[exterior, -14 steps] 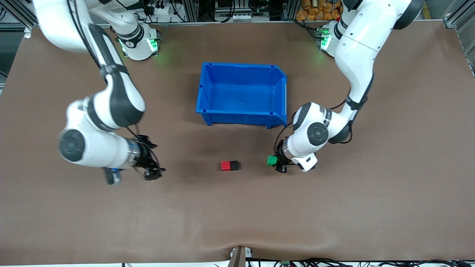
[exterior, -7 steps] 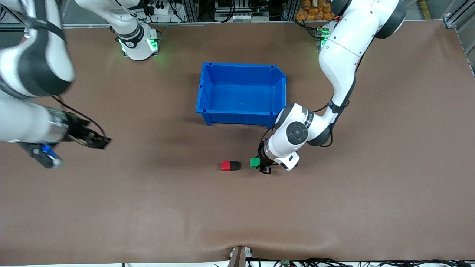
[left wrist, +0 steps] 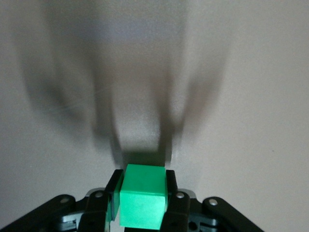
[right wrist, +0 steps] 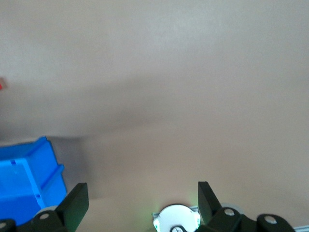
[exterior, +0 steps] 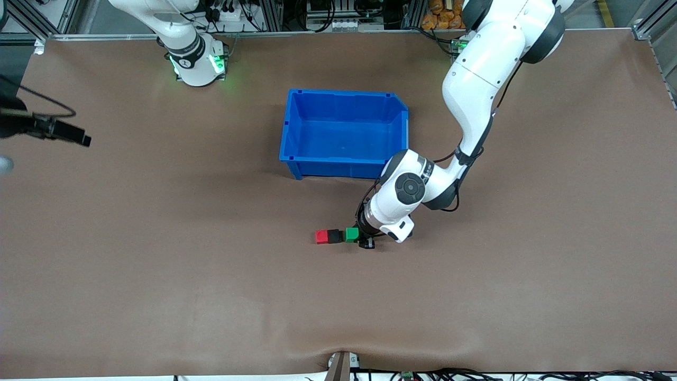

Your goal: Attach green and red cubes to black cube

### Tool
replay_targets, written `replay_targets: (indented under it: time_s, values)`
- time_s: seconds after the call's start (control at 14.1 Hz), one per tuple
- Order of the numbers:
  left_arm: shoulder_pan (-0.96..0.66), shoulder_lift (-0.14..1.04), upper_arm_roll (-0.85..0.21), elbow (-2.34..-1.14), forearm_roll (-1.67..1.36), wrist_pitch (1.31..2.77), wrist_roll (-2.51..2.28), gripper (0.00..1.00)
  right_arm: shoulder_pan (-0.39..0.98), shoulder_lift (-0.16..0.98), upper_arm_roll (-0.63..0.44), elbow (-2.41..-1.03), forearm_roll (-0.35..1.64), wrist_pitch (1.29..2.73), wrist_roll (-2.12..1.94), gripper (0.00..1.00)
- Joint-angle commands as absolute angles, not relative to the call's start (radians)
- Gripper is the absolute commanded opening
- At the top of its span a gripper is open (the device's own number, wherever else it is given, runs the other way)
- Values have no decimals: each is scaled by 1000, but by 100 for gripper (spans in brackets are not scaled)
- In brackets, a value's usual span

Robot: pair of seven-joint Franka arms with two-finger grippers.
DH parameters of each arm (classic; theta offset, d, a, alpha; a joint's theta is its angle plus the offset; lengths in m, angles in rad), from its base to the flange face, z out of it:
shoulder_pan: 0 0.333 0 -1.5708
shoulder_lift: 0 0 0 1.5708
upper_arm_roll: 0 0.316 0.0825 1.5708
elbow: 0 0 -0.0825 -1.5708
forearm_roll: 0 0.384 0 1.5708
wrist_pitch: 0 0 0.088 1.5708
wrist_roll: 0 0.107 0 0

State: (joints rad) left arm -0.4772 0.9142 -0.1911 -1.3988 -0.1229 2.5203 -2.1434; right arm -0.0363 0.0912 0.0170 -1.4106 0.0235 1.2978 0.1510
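Observation:
The red cube (exterior: 321, 236) and the black cube (exterior: 334, 236) sit joined side by side on the brown table, nearer to the front camera than the blue bin. My left gripper (exterior: 358, 237) is shut on the green cube (exterior: 351, 234), which it holds low at the table right against the black cube's free side. In the left wrist view the green cube (left wrist: 143, 195) sits clamped between the two fingers (left wrist: 114, 193). My right gripper (exterior: 79, 139) is open and empty, high over the table's edge at the right arm's end; its fingers (right wrist: 75, 205) stand wide apart.
The blue bin (exterior: 346, 133) stands mid-table, farther from the front camera than the cubes; its corner shows in the right wrist view (right wrist: 26, 181). The right arm's base (exterior: 195, 61) and the left arm's base (exterior: 461, 53) stand along the table's top edge.
My left gripper has carried the green cube toward the black cube until it reaches its side. My right arm has swung up and away toward its end of the table.

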Motion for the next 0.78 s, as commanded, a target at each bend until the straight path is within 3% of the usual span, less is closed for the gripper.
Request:
replay_targets:
  time_s: [0.0,0.07,0.21,0.36,0.57,0.71]
  values:
    - [-503,943,-175,-1356,-143,2528,-2154,0,-32,-104,8,-1719,3,1450,80,100]
    - [-503,948,-175,-1355,-143,2536,-2154,0,-29,-157,8,-1799,3,1510,62,100]
    - [-506,948,-175,-1353,-144,2549,-2157,0,-38,-170,-3,-1813,3,1514,-42,100]
    - [-506,966,-176,-1351,-144,2588,-2166,0,-43,-79,-17,-1626,6,1473,-70,100]
    - [-515,973,-175,-1345,-144,2599,-2189,0,-38,93,-14,-1314,-20,1257,-66,100]
    - [-529,974,-175,-1338,-144,2605,-2213,0,-37,86,-11,-1295,4,1229,-74,100]
